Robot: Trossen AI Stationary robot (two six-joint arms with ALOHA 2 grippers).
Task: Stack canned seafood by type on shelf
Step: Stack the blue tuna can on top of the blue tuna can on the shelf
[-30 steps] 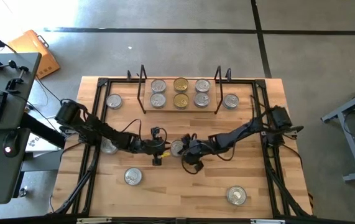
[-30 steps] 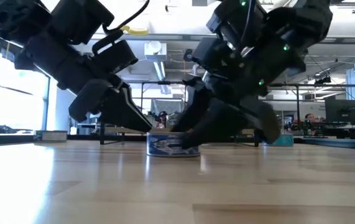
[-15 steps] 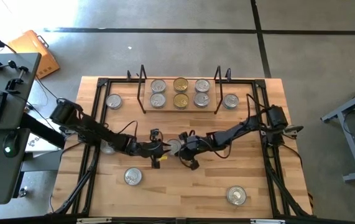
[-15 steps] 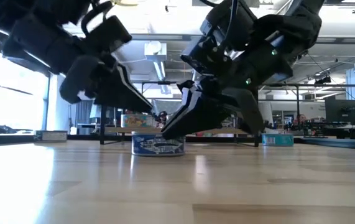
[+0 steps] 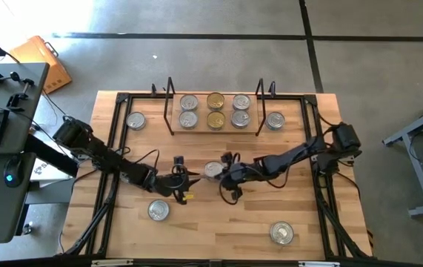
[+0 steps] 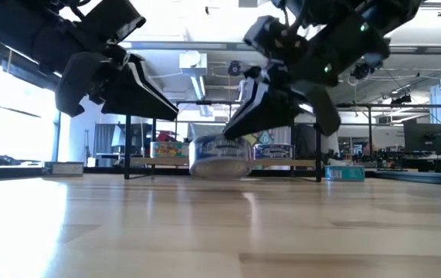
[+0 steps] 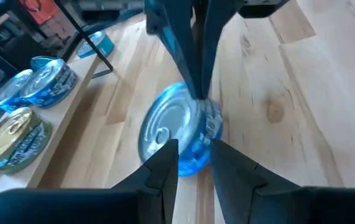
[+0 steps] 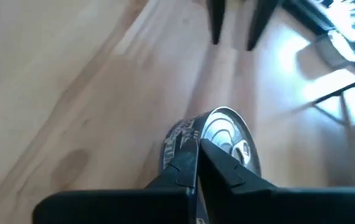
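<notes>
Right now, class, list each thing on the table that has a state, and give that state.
Right gripper: shut on the rim of the blue tin, lifting it tilted.
Left gripper: partly open, empty, facing that tin.
Shelf: six tins in two rows.
Tin near the front edge: upright, untouched.

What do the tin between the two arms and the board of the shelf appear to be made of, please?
The tin looks like metal: a shiny silver top with pressed rings and a pull tab, and a blue printed band round its side, probably paper or lacquer. The right pincer pinches its rim. The shelf board looks like light, matte wood, much like the tabletop.
</notes>
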